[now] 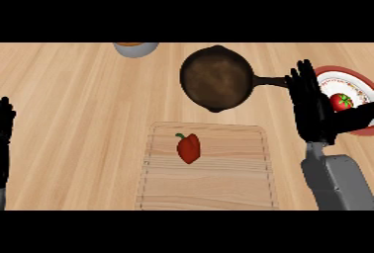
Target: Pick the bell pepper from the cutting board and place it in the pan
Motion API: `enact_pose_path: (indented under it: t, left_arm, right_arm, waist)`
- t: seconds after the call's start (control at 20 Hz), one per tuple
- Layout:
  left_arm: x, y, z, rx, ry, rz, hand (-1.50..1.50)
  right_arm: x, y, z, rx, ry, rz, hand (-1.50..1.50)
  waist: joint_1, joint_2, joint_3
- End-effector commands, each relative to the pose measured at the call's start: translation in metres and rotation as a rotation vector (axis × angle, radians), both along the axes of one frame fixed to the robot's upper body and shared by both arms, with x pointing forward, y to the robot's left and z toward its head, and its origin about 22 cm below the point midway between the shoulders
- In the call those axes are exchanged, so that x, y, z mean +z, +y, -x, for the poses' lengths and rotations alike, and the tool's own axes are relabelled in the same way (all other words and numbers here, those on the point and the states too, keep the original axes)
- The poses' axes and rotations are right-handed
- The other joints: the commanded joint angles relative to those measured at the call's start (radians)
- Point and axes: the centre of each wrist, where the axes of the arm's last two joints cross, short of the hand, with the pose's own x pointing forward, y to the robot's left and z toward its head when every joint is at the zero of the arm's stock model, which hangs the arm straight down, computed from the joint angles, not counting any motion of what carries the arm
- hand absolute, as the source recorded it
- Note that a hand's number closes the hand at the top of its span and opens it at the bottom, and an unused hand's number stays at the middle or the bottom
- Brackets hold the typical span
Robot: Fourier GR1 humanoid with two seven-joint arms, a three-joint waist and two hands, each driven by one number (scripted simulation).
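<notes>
Head view cuts off several things. At 12 o'clock, a grey bowl (136,48) with something orange inside shows only its lower rim against the upper edge. At 3 o'clock, a red-rimmed plate (352,82) carrying a tomato (341,102) is partly covered by the right hand (312,111) and runs off the right edge. The left hand (6,129) appears only as a dark sliver at 9 o'clock, fingers up and straight, resting by the edge.

The right hand stands with its fingers straight and spread, holding nothing, its fingertips just beside the end of the pan's handle; whether they touch it cannot be told.

The bell pepper (189,147) is red, narrow and pointed at its lower end, with a small green stem curling toward 11 o'clock. It lies on the upper middle of the pale wooden cutting board (219,188), apart from both hands. The pan (216,77), dark brown and round, sits on the counter (73,108) toward 1 o'clock from the pepper.
</notes>
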Motion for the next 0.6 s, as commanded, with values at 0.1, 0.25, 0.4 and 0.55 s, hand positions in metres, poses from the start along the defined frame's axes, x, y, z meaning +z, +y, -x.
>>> enact_pose_path:
  t: [0.1, 0.25, 0.4, 0.55]
  left_arm:
    - [0.019, -0.034, -0.025, -0.155, -0.051, 0.111, 0.00]
    - [0.014, -0.074, -0.034, -0.286, -0.055, 0.224, 0.00]
    - [0.014, -0.091, -0.045, -0.289, 0.008, 0.325, 0.00]
    - [0.013, -0.087, -0.051, -0.272, 0.016, 0.340, 0.00]
  right_arm:
    - [0.004, 0.064, -0.007, 0.549, -0.043, 0.175, 1.50]
    - [0.017, 0.113, -0.003, 0.957, -0.081, 0.319, 1.50]
    - [0.008, 0.082, -0.010, 0.899, -0.281, 0.500, -1.50]
    - [0.000, 0.046, -0.014, 0.800, -0.424, 0.605, -1.50]
  waist:
    - [0.060, 0.037, -0.002]
    - [0.116, 0.059, -0.008]
    - [0.025, 0.040, -0.001]
    - [0.008, 0.032, -0.002]
